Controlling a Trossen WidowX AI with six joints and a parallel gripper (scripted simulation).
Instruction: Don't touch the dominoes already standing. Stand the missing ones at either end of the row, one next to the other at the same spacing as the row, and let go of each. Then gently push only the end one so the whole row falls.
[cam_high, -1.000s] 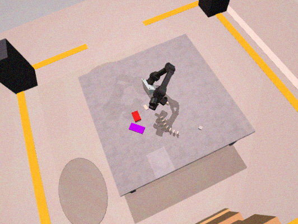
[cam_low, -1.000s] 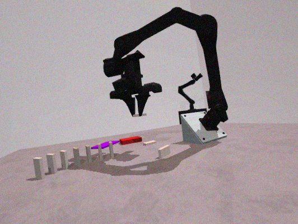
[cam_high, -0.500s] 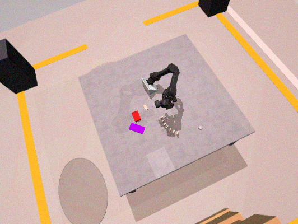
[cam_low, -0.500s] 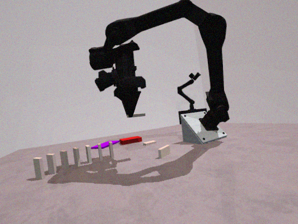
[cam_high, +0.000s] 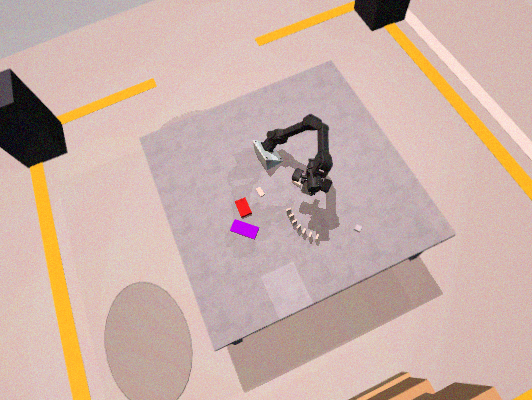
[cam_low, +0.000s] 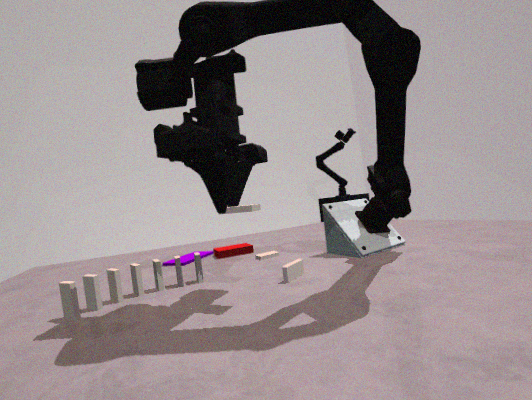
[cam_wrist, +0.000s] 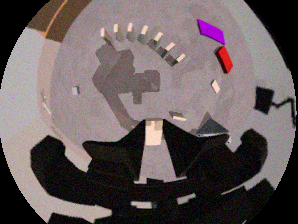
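Several pale dominoes (cam_high: 299, 227) (cam_low: 115, 286) (cam_wrist: 144, 30) stand upright in a curved row. My gripper (cam_low: 228, 208) (cam_wrist: 153, 121) is shut on a pale domino (cam_low: 246, 208) (cam_wrist: 154, 135), held roughly level, high above the table and away from the row. A loose domino (cam_low: 293, 270) (cam_wrist: 179, 118) rests on its long edge nearer the arm's base; the arm hides it or nearly so in the top view. Another loose domino (cam_high: 260, 191) (cam_low: 267, 255) (cam_wrist: 215, 86) lies flat near the red block.
A red block (cam_high: 243, 207) (cam_low: 233, 250) (cam_wrist: 225, 60) and a flat purple block (cam_high: 244, 229) (cam_low: 187, 258) (cam_wrist: 211, 31) lie beyond the row's one end. A small pale cube (cam_high: 358, 228) (cam_wrist: 75, 90) lies off its other end. The arm's wedge base (cam_high: 266, 156) (cam_low: 345, 230) stands behind.
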